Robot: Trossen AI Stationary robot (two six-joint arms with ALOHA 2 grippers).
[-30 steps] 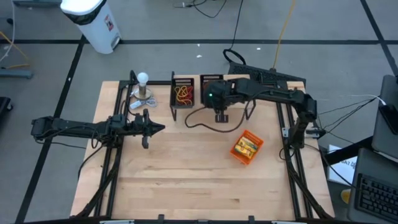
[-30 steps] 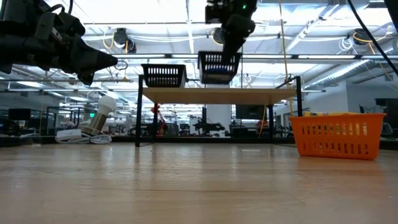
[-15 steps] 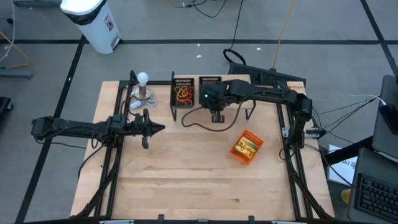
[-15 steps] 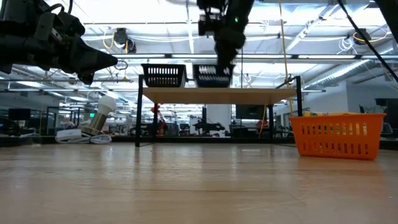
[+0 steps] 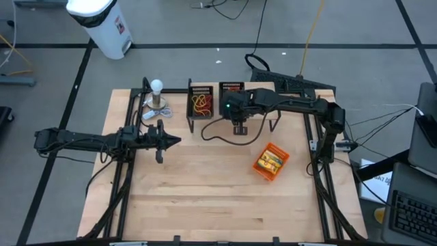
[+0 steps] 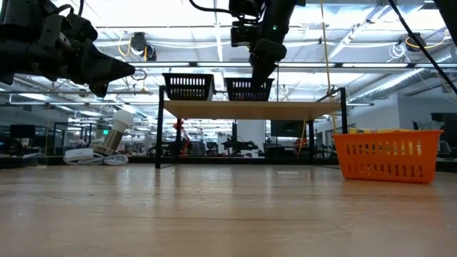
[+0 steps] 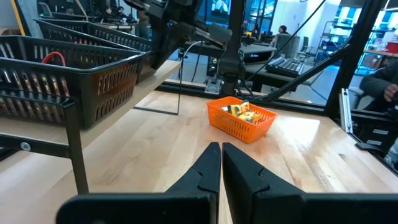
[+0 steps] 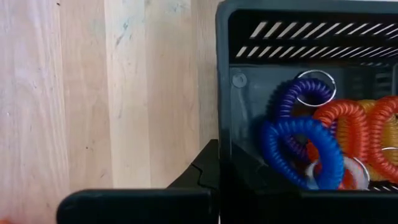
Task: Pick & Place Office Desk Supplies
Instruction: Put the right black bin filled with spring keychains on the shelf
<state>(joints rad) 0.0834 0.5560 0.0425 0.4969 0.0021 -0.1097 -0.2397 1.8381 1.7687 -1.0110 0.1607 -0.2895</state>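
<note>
Wooden desk [image 5: 205, 198] sits in a big workshop. Right gripper [image 5: 238, 127] hangs by the black tray [image 8: 311, 93] full of coiled bands [image 8: 298, 143]; it is shut. Left gripper [image 7: 221, 163] is pinched together and waits over the desk's left side. Red and yellow cords fill the other black tray [image 5: 200, 89], and yellow packets [image 5: 271, 160] lie in the orange tray [image 5: 262, 170]. Springy bands might snag together, so several could lift at once.

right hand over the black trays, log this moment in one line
right hand: above right black tray, shut | left hand: shut, waiting at table's left | coil bands: in tray | orange basket: table right
</note>
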